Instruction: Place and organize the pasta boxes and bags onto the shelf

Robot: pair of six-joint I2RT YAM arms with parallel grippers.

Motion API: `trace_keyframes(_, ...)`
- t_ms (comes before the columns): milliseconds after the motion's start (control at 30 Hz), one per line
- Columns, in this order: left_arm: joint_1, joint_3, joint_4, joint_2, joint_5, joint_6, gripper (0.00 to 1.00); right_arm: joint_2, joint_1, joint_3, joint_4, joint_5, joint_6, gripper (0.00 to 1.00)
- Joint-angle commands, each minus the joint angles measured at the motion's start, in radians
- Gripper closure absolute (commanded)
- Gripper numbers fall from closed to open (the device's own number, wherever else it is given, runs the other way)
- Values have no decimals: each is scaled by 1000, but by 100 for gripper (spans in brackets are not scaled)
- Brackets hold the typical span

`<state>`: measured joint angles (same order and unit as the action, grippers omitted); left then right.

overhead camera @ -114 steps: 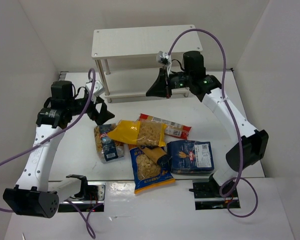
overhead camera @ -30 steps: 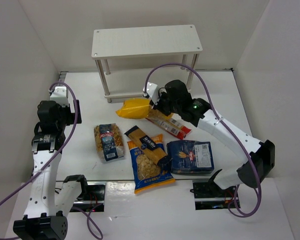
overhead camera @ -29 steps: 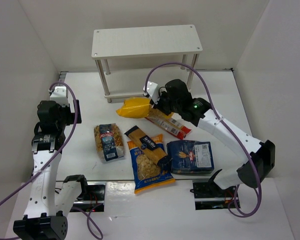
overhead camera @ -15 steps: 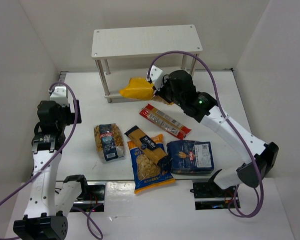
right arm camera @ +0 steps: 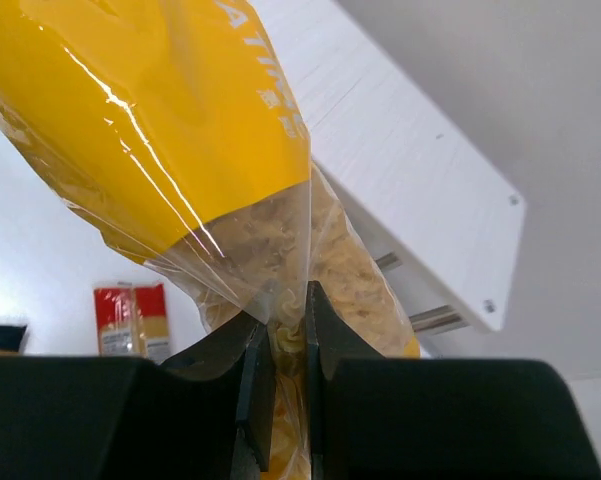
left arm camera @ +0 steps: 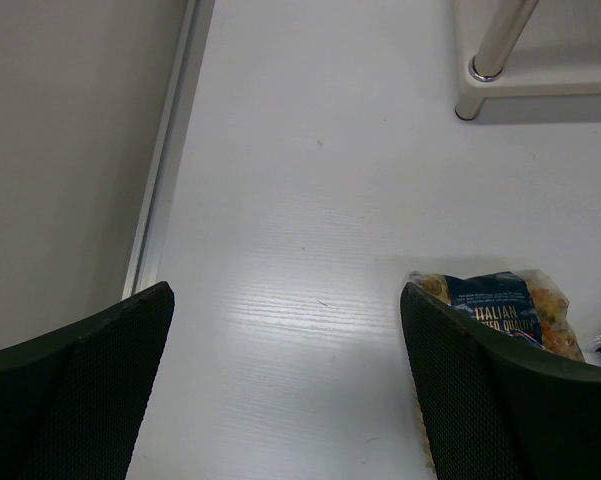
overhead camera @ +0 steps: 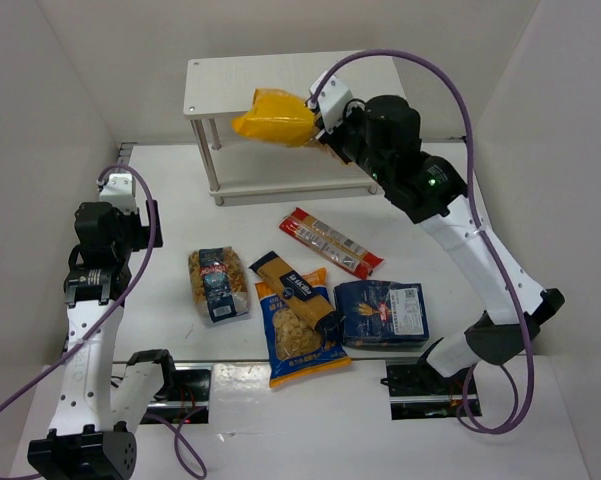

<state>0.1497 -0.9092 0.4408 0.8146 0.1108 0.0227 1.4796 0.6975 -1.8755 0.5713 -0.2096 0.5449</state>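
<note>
Yellow-topped bag (overhead camera: 275, 117): raised since half a second ago, from in front of the lower board up to the front edge of the top board of the shelf (overhead camera: 220, 85). It hangs tilted in the air and is not yet set down.
Right fingers (right arm camera: 258, 380): pinched nearly shut on the clear lower part of that bag, with pasta bunched between them.
Boards: both look bare where they show. The bag hides part of the top one, and only a strip of the lower one is visible.
Packs on the desk (overhead camera: 170, 200): five lie flat near the middle.
- blue-labelled bag (overhead camera: 218, 283)
- red spaghetti packet (overhead camera: 332, 243)
- dark blue box (overhead camera: 385, 313)
- yellow-blue pack (overhead camera: 298, 340), with a long yellow box (overhead camera: 295, 288) lying across it
Left fingers (left arm camera: 90, 390): spread wide, holding nothing, and hovering over bare desk just left of the blue-labelled bag.
Progress: early, by the look of it. No pack rests on the shelf, and the first is only now arriving.
Left to do: setting this bag down, then moving the other five and lining them all up.
</note>
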Motion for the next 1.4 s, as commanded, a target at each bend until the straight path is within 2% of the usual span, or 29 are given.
trace_keyframes(0, 7, 4, -39, -12, 12, 6, 0, -10, -1, -155, -159, -37, 30, 100)
trace_keyframes(267, 36, 4, -39, -12, 12, 6, 0, 74, -1, -252, -194, -97, 141, 100)
trace_keyframes(400, 45, 4, -39, -22, 1, 6, 0, 114, -48, -289, -234, -97, 162, 100)
trace_keyframes(633, 63, 4, -39, -12, 1, 6, 0, 231, -145, -516, -200, -35, 173, 100)
trace_keyframes(733, 63, 4, -39, -12, 1, 6, 0, 301, -197, -652, -154, -8, 173, 100)
trace_keyframes(833, 73, 4, -39, -3, 1, 6, 0, 421, -242, -870, -42, 41, 135, 100)
trace_keyframes(867, 73, 4, -39, -3, 1, 6, 0, 464, -272, -1034, -4, 70, 135, 100)
trace_keyframes(900, 73, 4, -39, 6, 1, 6, 0, 576, -285, -1138, 80, 70, 122, 100)
trace_keyframes(933, 73, 4, -39, 6, 1, 6, 0, 614, -285, -1257, 81, 79, 136, 100)
trace_keyframes(967, 73, 4, -39, 6, 1, 6, 0, 596, -300, -1181, 64, 61, 153, 100)
trace_keyframes(1000, 82, 4, -39, 6, 1, 6, 0, 596, -318, -1180, 64, 97, 132, 100)
trace_keyframes(1133, 82, 4, -30, 15, 1, 6, 0, 673, -360, -1261, 101, 148, 70, 100)
trace_keyframes(1367, 91, 4, -30, 26, 1, 6, 0, 729, -374, -1261, 90, 214, 47, 100)
